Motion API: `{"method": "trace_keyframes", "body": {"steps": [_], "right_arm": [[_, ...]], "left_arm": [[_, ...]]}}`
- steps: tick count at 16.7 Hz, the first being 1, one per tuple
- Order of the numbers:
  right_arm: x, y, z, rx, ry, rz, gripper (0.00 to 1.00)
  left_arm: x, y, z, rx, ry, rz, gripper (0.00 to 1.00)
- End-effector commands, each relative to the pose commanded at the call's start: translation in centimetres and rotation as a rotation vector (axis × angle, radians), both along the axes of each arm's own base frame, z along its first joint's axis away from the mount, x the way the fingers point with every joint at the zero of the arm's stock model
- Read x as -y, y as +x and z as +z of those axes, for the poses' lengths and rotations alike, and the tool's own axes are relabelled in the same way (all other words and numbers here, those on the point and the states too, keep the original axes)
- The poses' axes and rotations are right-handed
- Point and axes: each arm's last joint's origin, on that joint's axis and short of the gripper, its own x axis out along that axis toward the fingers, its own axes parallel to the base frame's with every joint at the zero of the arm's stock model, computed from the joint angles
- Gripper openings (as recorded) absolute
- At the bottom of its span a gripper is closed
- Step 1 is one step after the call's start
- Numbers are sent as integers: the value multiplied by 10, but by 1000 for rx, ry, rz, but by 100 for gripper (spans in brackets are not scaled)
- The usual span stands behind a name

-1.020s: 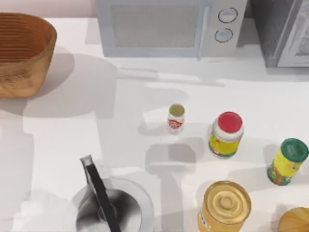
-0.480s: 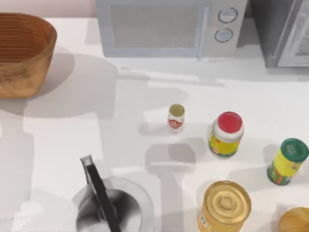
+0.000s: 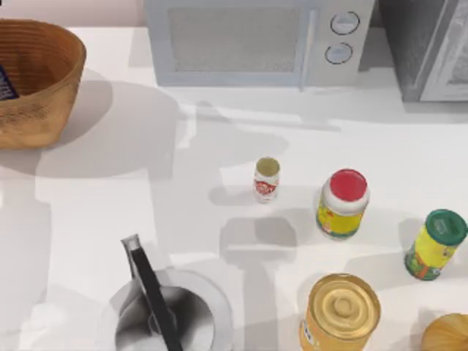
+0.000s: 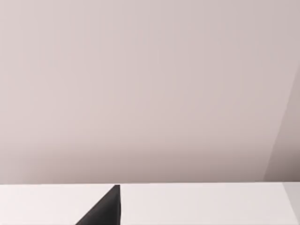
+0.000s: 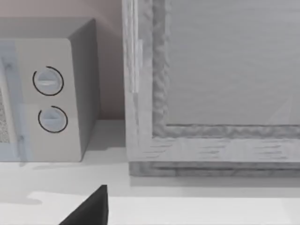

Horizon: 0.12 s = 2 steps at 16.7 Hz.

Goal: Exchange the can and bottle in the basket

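Can [image 3: 267, 179] upright mid-bench, apart from jars | bottle [image 3: 6, 82] a blue sliver inside basket [image 3: 51, 88], far-left corner | can judged light, rigid, slick: grip mid-body | finger state of both arms: cannot tell.

white table [image 3: 409, 139], microwave [image 3: 252, 40], perhaps pinkish wall [image 4: 150, 84]

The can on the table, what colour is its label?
Red on white, clearest on the can in the top view.

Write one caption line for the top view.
Small can stands mid-table, wicker basket at far left.
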Motion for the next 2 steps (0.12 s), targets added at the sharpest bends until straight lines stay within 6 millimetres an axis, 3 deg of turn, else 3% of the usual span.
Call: {"method": "trace_keyframes", "body": {"steps": [2], "right_arm": [[0, 0, 0, 0, 0, 0, 100]], "left_arm": [[0, 0, 0, 0, 0, 0, 100]]}}
